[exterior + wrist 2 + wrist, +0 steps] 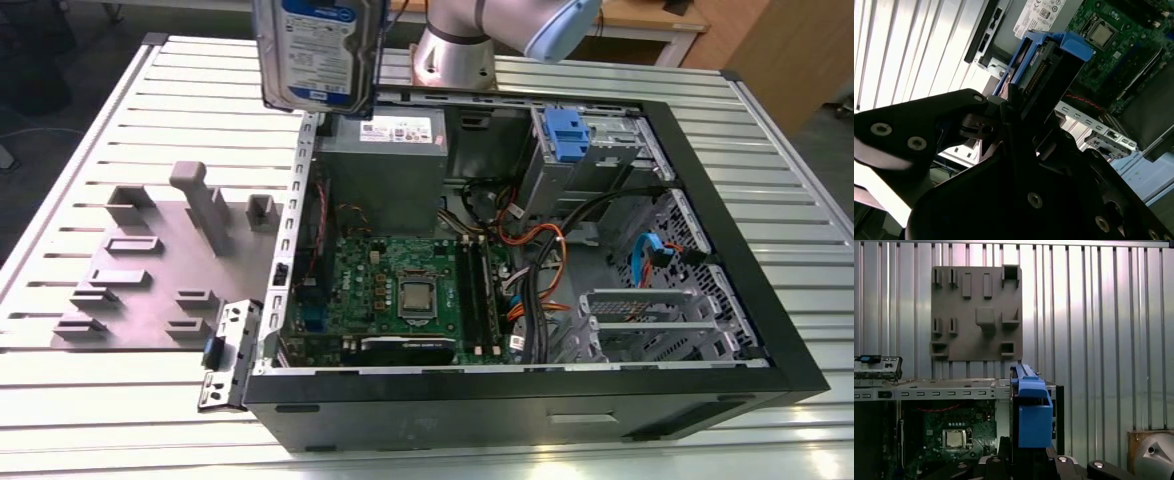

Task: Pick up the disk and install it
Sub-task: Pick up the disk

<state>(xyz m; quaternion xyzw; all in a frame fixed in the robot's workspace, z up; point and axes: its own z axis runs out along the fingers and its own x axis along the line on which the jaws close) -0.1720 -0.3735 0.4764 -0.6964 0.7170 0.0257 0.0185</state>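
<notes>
Hanging upright at the upper left of the exterior view, the disk (320,55) sits clamped in the gripper (1021,112), apparently held high to clear the computer case (534,400).

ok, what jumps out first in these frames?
The disk hangs in the gripper, jaws shut on it, at the top of the exterior view over a corner of the open case. Inside the case the green motherboard lies bare. A grey fixture plate sits on the slatted table, to the exterior view's left of the case.
</notes>
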